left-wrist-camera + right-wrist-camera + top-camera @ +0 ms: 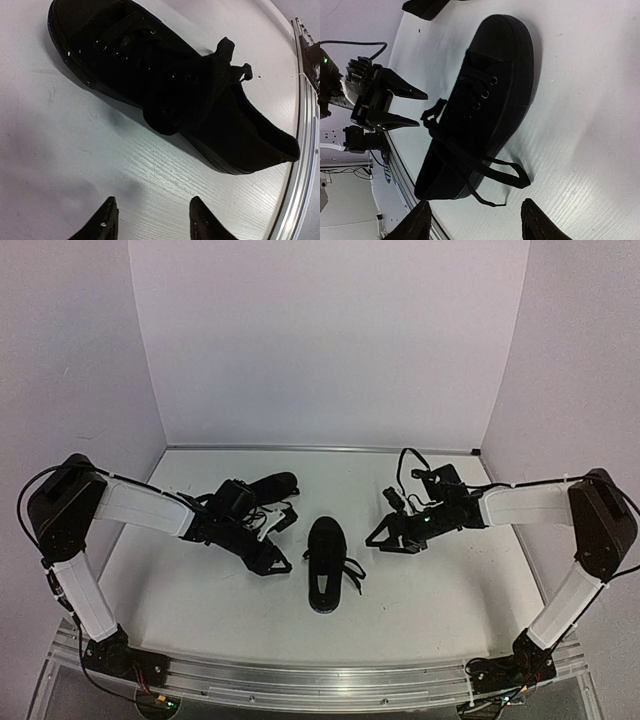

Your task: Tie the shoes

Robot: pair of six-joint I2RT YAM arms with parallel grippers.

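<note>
One black shoe [324, 565] lies in the middle of the table, toe to the back, heel toward the near edge. It also shows in the left wrist view [165, 85] and the right wrist view [485, 110]. Its thin black laces [510, 172] are loose, with a loop and a free end lying on the table on its right side. The second black shoe [270, 485] lies at the back, partly hidden by the left arm. My left gripper [275, 560] [152, 220] is open and empty just left of the middle shoe. My right gripper [378, 538] [476, 220] is open and empty just right of it.
White walls close in the table on three sides. An aluminium rail [320, 680] runs along the near edge, close to the shoe's heel in the left wrist view [305, 150]. The left gripper's fingers show in the right wrist view [422, 108] beyond the shoe.
</note>
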